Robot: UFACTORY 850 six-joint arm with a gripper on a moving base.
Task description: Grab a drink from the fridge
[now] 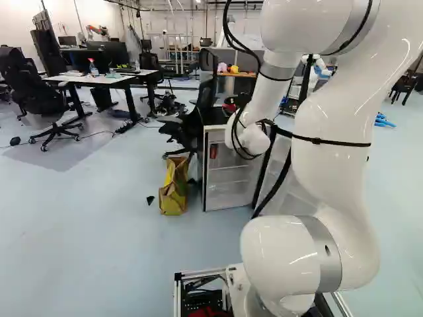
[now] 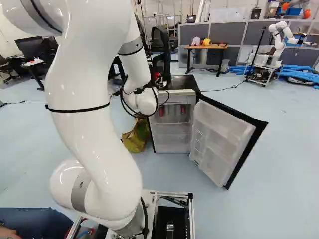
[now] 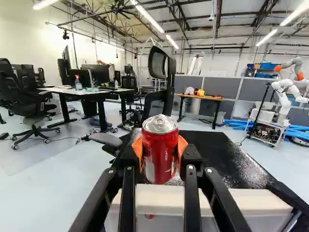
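In the wrist view, the claw is squeezing a red can between its orange pads, up by the fridge. If the pads let go a bit, the can could slip and fall. In the left base view, a yellow bag and a black chair are near the open fridge; if the arm swings that way, the can could bump the chair. In the right base view, the door sticks out and two red things are inside; if the base rolls ahead, it could hit the door and jolt the can
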